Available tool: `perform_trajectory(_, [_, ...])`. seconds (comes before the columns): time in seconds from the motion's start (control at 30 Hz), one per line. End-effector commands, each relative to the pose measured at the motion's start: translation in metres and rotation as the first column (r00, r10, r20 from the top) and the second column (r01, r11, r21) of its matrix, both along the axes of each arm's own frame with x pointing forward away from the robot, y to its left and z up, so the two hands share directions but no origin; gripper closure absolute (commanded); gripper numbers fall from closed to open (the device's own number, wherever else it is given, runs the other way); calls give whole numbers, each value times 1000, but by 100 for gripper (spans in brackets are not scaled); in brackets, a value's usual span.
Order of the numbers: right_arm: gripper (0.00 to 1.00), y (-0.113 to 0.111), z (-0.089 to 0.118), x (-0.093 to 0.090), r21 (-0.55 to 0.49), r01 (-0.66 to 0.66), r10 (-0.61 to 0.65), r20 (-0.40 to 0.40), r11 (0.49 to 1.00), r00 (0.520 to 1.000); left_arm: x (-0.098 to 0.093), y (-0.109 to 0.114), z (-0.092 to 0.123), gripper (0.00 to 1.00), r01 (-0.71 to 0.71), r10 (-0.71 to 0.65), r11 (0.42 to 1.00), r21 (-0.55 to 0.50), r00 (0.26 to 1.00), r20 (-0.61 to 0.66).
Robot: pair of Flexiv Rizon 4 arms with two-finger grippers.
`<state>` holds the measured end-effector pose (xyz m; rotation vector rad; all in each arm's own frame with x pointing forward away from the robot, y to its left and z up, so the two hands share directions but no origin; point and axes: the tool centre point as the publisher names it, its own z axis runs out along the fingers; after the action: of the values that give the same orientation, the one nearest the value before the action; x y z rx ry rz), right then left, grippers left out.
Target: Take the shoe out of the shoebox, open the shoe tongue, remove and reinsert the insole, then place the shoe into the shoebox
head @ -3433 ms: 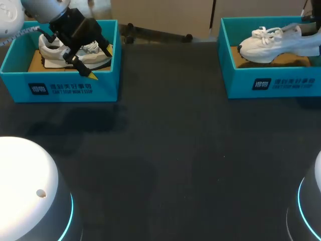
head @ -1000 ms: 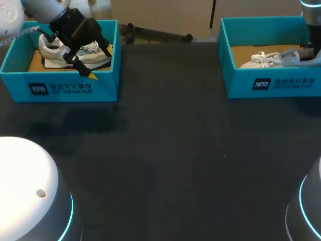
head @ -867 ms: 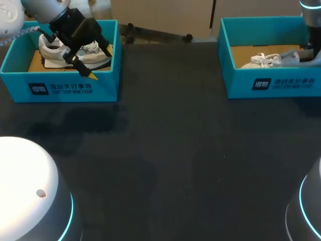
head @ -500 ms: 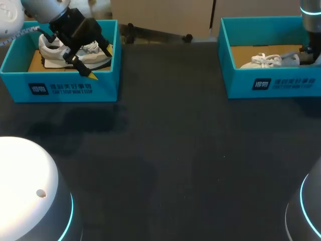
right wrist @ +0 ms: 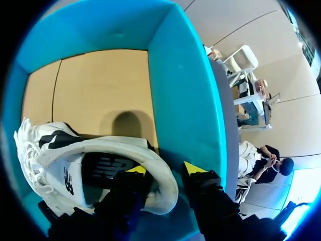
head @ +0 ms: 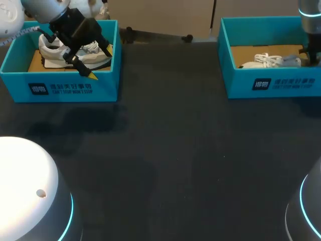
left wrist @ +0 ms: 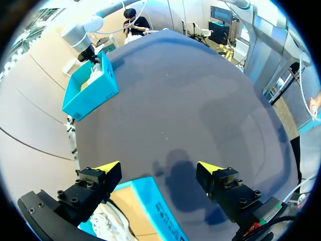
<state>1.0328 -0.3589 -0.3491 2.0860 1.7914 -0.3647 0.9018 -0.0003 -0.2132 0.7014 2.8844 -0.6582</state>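
Between the parted fingers of the right gripper (right wrist: 164, 169) sits the heel of the shoe (right wrist: 65, 150), inside the shoebox (right wrist: 185, 100). Left gripper (left wrist: 158, 168) gapes wide.

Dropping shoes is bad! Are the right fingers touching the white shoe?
Touching. In the right wrist view, the heel rim of the white shoe sits loose between both fingers, down in the teal shoebox.

Two boxes stood well apart on the tabletop (head: 165, 150). The shoe (head: 271, 61) lay in the right box (head: 271, 84), its heel rim loose in my right pincer (right wrist: 164, 169). A second shoe (head: 50, 50) lay in the left box (head: 60, 89), under my left pincer (head: 100, 63).
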Motion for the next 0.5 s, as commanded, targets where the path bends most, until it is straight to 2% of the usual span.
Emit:
perform_trajectory(0.03, [58, 1, 4, -4, -1, -2, 2, 7, 1000, 1000, 0, 0, 0, 0, 0, 0, 1000, 2, 1000, 1])
perform_trajectory(0.5, [53, 13, 34, -10, -12, -11, 11, 43, 1000, 999, 0, 0, 0, 0, 0, 0, 1000, 2, 1000, 1])
